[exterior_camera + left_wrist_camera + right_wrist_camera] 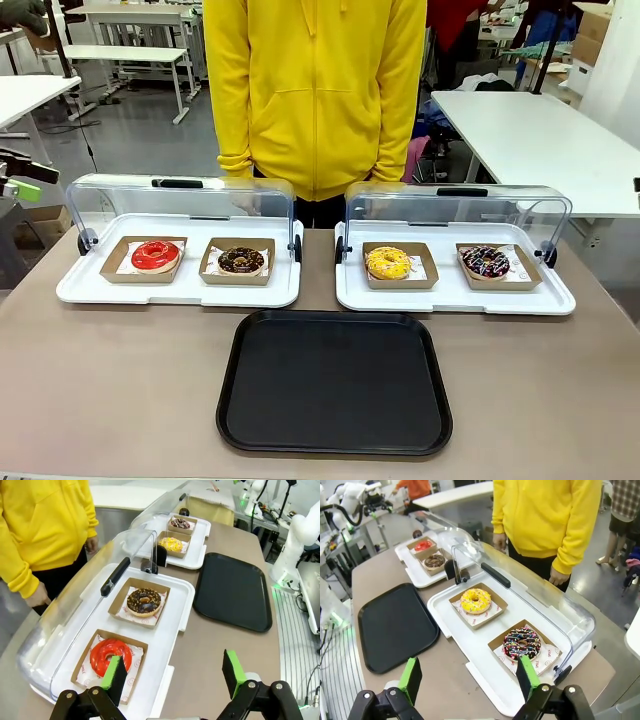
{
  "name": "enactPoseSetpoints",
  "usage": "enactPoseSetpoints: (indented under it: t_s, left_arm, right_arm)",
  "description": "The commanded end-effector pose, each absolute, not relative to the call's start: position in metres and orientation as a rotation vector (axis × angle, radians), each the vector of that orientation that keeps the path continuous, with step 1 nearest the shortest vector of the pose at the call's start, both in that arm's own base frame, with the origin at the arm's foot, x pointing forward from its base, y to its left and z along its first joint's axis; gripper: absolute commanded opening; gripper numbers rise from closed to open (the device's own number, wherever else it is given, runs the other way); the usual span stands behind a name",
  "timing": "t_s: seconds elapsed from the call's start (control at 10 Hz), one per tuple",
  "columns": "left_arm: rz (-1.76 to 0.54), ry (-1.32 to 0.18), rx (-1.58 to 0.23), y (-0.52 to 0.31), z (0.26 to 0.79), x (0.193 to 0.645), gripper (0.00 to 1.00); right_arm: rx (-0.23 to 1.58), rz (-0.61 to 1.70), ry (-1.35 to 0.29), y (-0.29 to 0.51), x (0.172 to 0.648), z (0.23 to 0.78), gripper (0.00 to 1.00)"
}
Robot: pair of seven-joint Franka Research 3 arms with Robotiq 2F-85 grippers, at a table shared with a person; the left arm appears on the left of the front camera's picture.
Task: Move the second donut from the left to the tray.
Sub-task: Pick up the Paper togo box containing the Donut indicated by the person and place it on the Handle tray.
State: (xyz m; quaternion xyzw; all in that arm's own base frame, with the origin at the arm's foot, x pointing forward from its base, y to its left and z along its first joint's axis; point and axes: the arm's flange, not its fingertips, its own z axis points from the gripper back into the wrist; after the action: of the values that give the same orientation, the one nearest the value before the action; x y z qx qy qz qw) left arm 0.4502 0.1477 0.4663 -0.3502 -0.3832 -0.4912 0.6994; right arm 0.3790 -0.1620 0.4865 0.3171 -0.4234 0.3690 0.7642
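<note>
— Where the desk's left side starts, how do the left jaws stand?
— Released. Their green pads (114,676) are wide apart and hold nothing. They hover high up, off to the left of the left white tray (180,296).

— What lies on that tray?
— Two brown cardboard holders side by side. The red donut (155,254) sits in the left one. The second donut from the left (241,261), dark chocolate with light specks, sits in the right one on white paper, near the tray's right end.

— What stands around it?
— The clear lid (180,200) stands tipped up behind both holders, toward the desk's far edge, with a black handle along its top. The side facing the robot is open. The person (315,90) in a yellow hoodie stands at the far edge, between the two white trays.

— And the middle?
— The tray (335,385), black with a raised rim, lies flat at the desk's near edge, in front of the gap between the white trays and apart from both.

— Further right?
— The right white tray (455,300), its lid also up, carries the yellow donut (388,263) and, at its right end, the sprinkled donut (485,262). The right jaws are released too, with their pads (526,676) spread. They hover high up, off to the right of that tray.
</note>
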Motion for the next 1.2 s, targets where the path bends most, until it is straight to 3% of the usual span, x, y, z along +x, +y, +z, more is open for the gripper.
enactPoseSetpoints:
  t_s: [0.0,1.1]
  left_arm:
    - [-1.094,-0.857,-0.785,0.1474,0.4662,0.4491,1.00]
    - [-1.094,-0.857,-0.785,0.1474,0.4662,0.4491,1.00]
  right_arm:
    - [0.699,0.806,-0.949,-0.1608,0.3796,0.4863,1.00]
    - [0.699,0.806,-0.949,-0.1608,0.3796,0.4863,1.00]
